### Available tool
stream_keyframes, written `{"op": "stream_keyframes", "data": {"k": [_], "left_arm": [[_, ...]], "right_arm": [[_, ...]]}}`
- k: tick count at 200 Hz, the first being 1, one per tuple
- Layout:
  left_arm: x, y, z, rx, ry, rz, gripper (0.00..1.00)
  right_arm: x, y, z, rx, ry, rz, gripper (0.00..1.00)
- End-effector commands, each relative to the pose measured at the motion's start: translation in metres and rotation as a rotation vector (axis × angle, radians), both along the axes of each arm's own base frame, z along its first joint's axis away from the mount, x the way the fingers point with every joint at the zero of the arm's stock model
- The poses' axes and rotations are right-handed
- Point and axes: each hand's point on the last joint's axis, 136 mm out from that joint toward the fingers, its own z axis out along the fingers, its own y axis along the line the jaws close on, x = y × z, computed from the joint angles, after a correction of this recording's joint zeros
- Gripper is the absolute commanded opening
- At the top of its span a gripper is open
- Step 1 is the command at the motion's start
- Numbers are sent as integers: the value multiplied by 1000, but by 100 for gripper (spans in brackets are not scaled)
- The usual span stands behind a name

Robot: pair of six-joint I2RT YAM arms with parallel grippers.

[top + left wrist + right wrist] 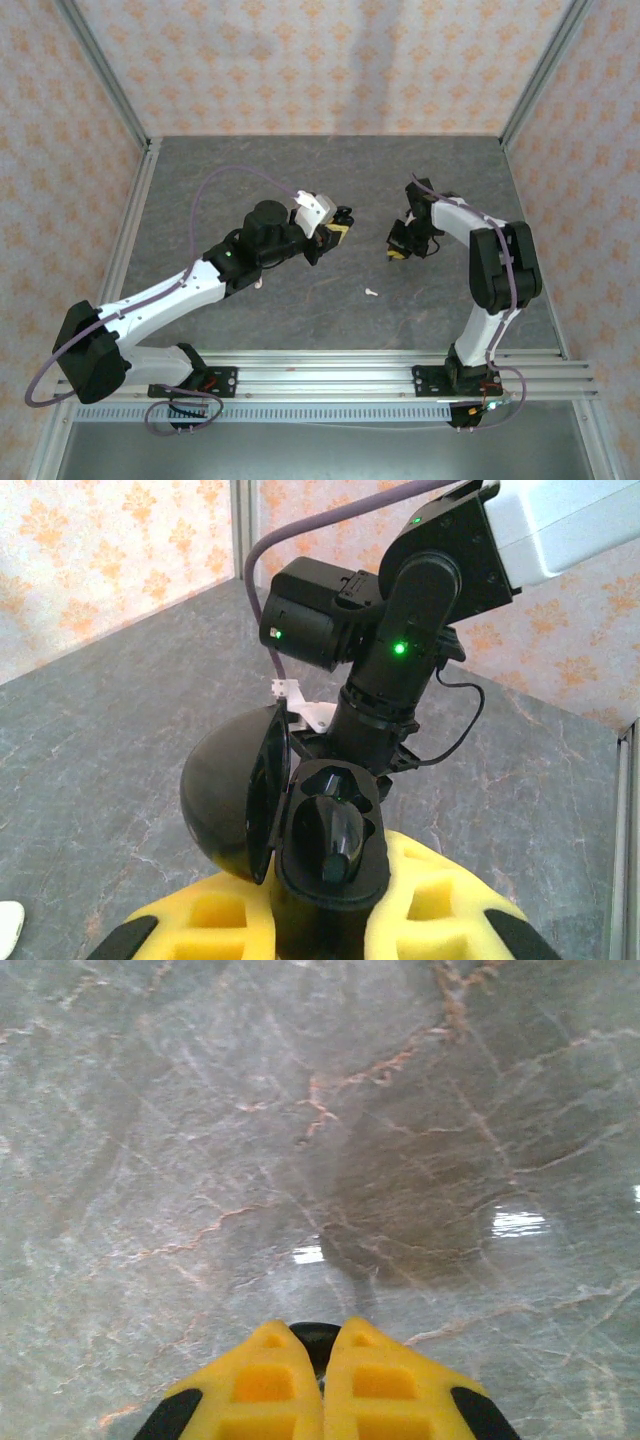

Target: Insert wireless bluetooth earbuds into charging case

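Two end effectors are seen facing each other above the middle of the grey marbled bench (pixel 300 170), near one another but apart.

The left end effector (pixel 338 232) is closed on the charging case (pixel 330 830), a glossy black hinged shell gripped at its lower part between the yellow fingers (pixel 200 920). The case is held clear of the bench, and in the left wrist view its lid (pixel 230 790) stands open to the left. Two wells are visible in the base. A dark, glossy, bud-shaped form is noted in the nearer well, but it cannot be told whether this is a seated bud or moulding. The right arm (pixel 400 650) is seen directly behind the case.

The right end effector (pixel 396 250) is closed. In the right wrist view its yellow pads (pixel 265 1380) are almost touching, and a small black rounded object (pixel 316 1334) is pinched at their tips. What it is cannot be told.

One small white earbud (pixel 371 293) is recorded lying on the bench, nearer the arm bases than either end effector and touched by neither. A pale speck (pixel 258 284) is noted beside the left forearm and is too small to identify.
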Motion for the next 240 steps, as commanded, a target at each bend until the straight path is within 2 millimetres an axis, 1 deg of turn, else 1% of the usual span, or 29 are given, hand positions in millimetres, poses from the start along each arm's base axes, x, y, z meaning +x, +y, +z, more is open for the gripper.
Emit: {"op": "stream_keyframes", "data": {"k": [1,23,43,59,81,102,118,137,155,167,184,207,240], "left_arm": [[-4,0,16,-43,-40,3,0],[-4,0,15,-45,-38,3,0],[-4,0,15,-49,-38,2,0],[-4,0,14,-49,-37,3,0],[-5,2,13,-48,-35,7,0],[-6,3,11,-47,-32,12,0],[-6,4,10,-48,-31,14,0],[-7,6,8,-49,-28,20,0],[-7,6,8,-48,-31,22,0],[-7,6,7,-46,-31,22,0],[-7,7,8,-45,-34,21,0],[-7,7,6,-42,-30,21,0],[-7,8,6,-42,-31,24,0]], "right_arm": [[11,9,24,48,-83,-1,6],[13,8,25,42,-105,-7,6],[8,6,14,22,-60,3,6],[1,4,2,-4,-6,18,6],[-7,1,-9,-46,42,47,6],[-11,-2,-14,-81,70,59,7],[-12,-4,-15,-98,79,63,10],[-13,-7,-13,-117,88,72,18],[-12,-9,-7,-134,85,80,25],[-10,-11,-1,-146,80,87,29],[-7,-13,8,-161,70,101,31],[-5,-13,18,-171,65,115,31],[-4,-10,27,-199,62,162,31]]}}
